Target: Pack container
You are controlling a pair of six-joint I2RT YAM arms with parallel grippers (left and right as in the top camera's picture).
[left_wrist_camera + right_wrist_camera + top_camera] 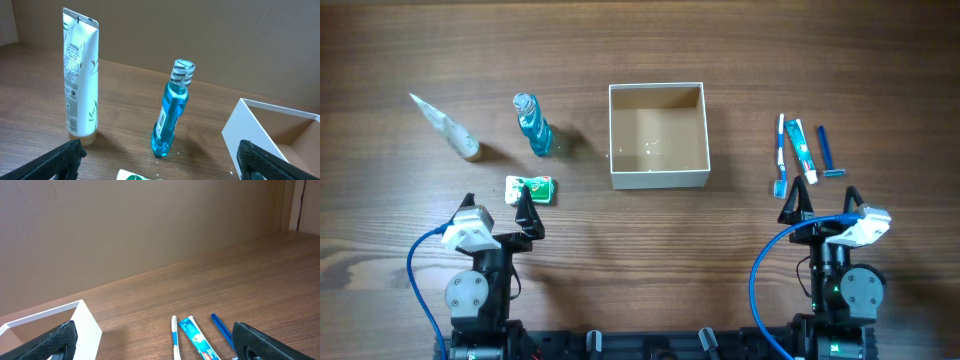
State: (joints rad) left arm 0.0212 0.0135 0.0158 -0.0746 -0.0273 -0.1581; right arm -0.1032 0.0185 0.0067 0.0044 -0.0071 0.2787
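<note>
Container (658, 179) sits mid-table (740, 60), open side up, nothing in it. It lies between the two groups of toiletries, so either arm can reach it. My left gripper (497, 205) is held well up near the front edge, jaws spread wide, holding nothing. My right gripper (823, 203) is likewise spread and empty. Left side: tube (80, 75) upright on its cap, bottle (171, 112) of blue liquid standing beside it with a slight lean, and a green-white packet (531, 189) lying flat just ahead of the left jaws. Right side: toothbrush (781, 155), toothpaste (802, 150) and razor (828, 152) lying side by side, just ahead of the right jaws. Judgement: packing not begun, six items out. The split suggests each arm takes its own three. The flat items call for a low pinch across the narrow width. The two standing ones look top-heavy and could tip if nudged, so I would close on their bodies, not the caps. The packet looks like the easiest first pick on the left.
</note>
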